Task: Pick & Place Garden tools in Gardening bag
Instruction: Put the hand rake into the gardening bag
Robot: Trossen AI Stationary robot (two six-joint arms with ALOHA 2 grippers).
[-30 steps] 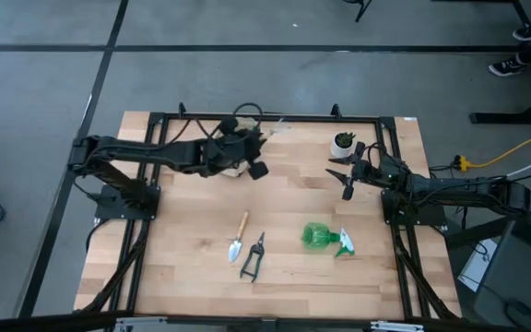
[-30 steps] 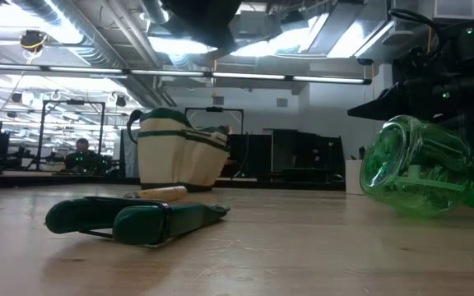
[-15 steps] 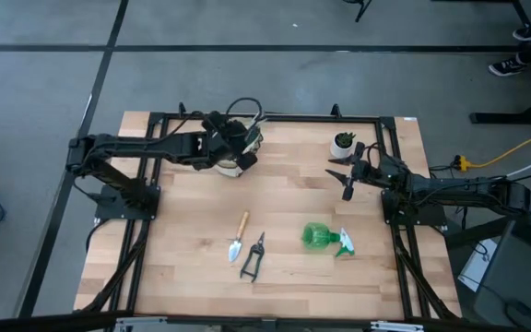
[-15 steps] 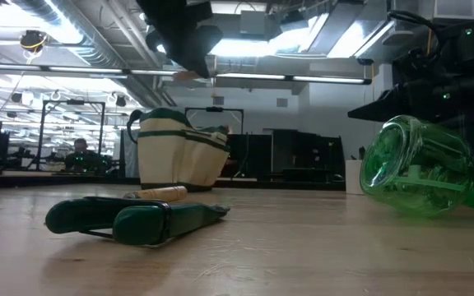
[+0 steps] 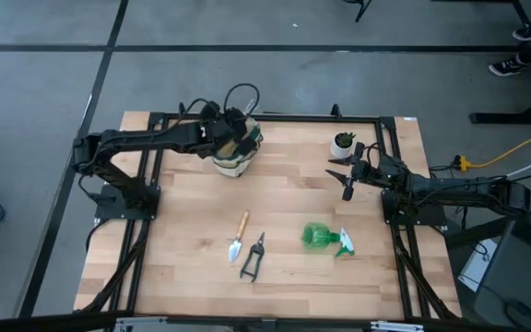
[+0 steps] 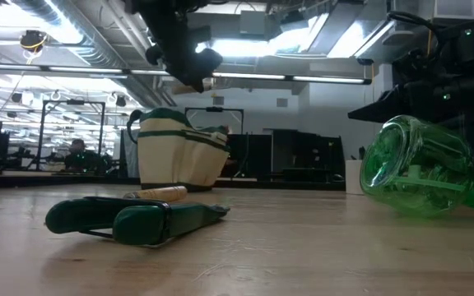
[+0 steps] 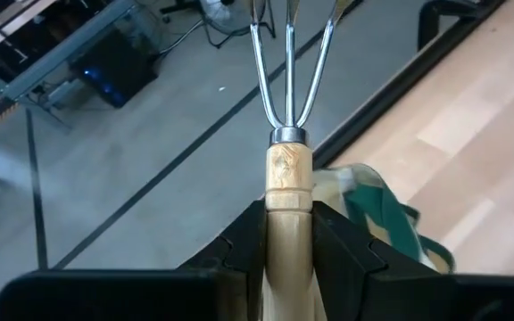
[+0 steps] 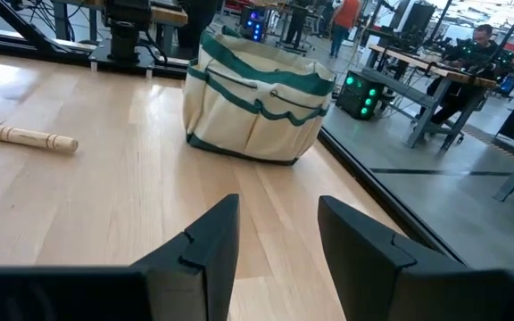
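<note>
Left gripper (image 5: 227,138) raised above the gardening bag (image 5: 233,159) near the table's far edge, left of centre, clenched on the wooden handle of the hand rake (image 7: 287,169); in the left wrist view, fingers (image 7: 239,250) pressed on either side of the handle, three metal tines pointing away from the wrist, bag's green trim visible below. In the low view, left gripper (image 6: 189,62) hanging over the bag (image 6: 179,158), clear of its rim. Trowel (image 5: 238,237) flat on the table (image 5: 182,231) toward the near edge, left of centre, wooden handle pointing to the far edge. Pruning shears (image 5: 253,256) just beside the trowel on its right, apart from it; shears (image 6: 134,218) nearest the low camera, with a wooden handle showing behind them. Spray bottle (image 5: 324,238) on its side right of centre, white trigger toward the right edge. Potted plant (image 5: 344,143) upright near the far right corner. Right gripper (image 5: 344,175) low over the table just in front of the plant, near the right edge, fingers (image 8: 212,241) spread apart and holding nothing; bag (image 8: 257,94) and trowel handle (image 8: 29,136) ahead of it in the right wrist view.
</note>
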